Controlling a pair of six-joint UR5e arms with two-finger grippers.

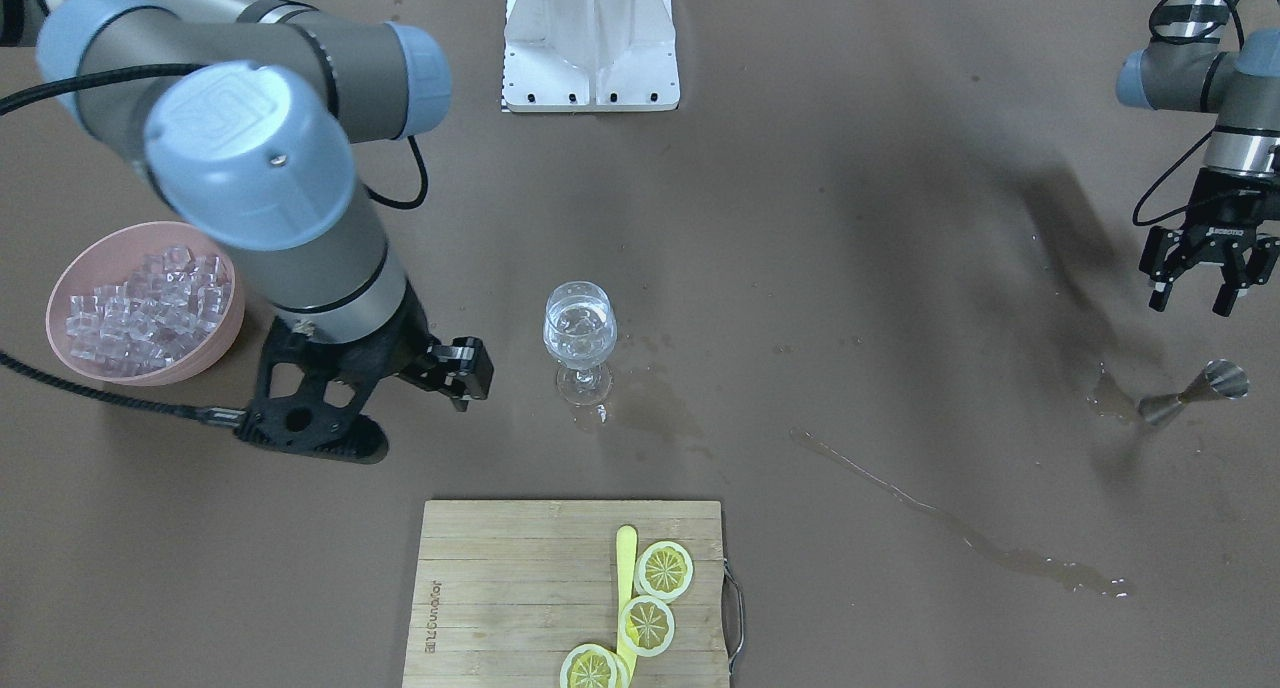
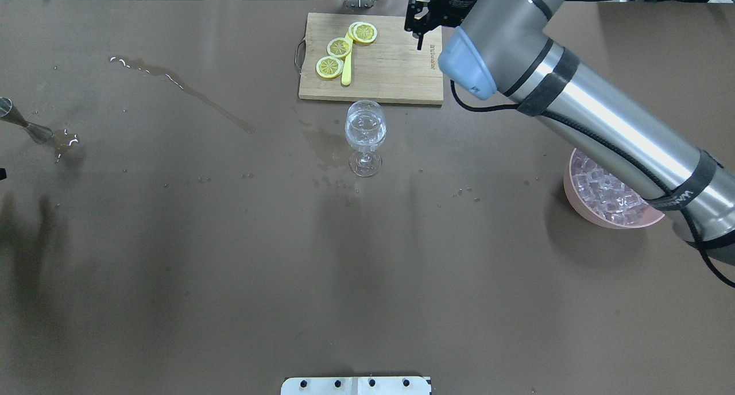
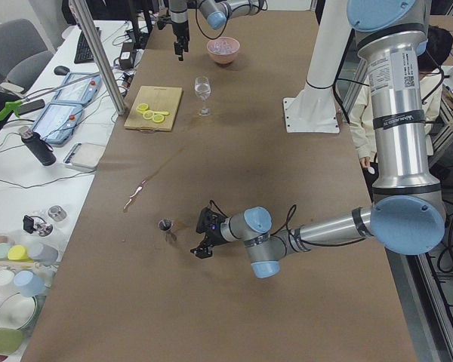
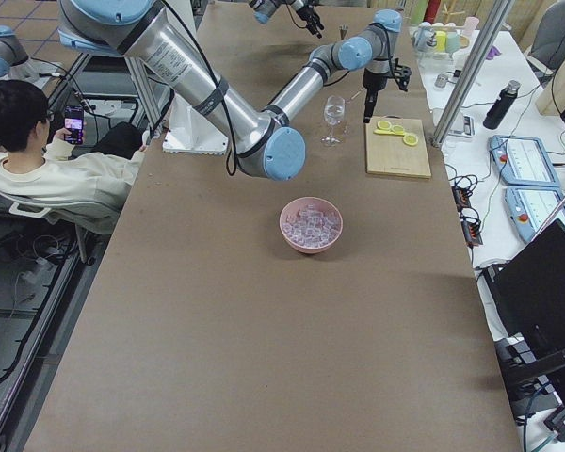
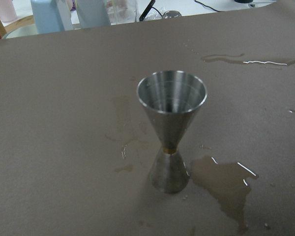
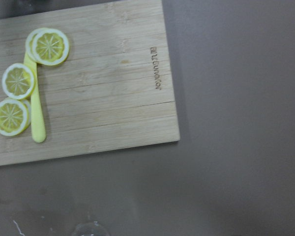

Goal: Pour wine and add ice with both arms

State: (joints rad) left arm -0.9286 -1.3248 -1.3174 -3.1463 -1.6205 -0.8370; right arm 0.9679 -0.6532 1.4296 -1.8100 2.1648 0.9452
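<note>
The wine glass (image 1: pixel 580 330) (image 2: pixel 365 130) stands upright mid-table. Its bowl holds something clear and glinting; I cannot tell wine from ice in it. A pink bowl (image 1: pixel 60 313) (image 2: pixel 574 195) heaped with ice (image 1: pixel 150 303) cubes sits under my right arm. My right gripper (image 1: pixel 458 370) (image 2: pixel 418 27) hangs high between the glass and the board; I cannot tell whether it is open or shut. A steel jigger (image 1: pixel 1195 393) (image 5: pixel 171 130) stands upright and empty beside a puddle. My left gripper (image 1: pixel 1192 303) hovers open behind it, holding nothing.
A bamboo cutting board (image 1: pixel 500 588) (image 6: pixel 113 73) carries several lemon slices (image 1: pixel 664 570) and a yellow knife. A long wet streak (image 1: pixel 950 528) and smaller spills mark the brown table. The white robot base (image 1: pixel 590 38) stands at the back. A seated person (image 4: pixel 38 160) is beside the table.
</note>
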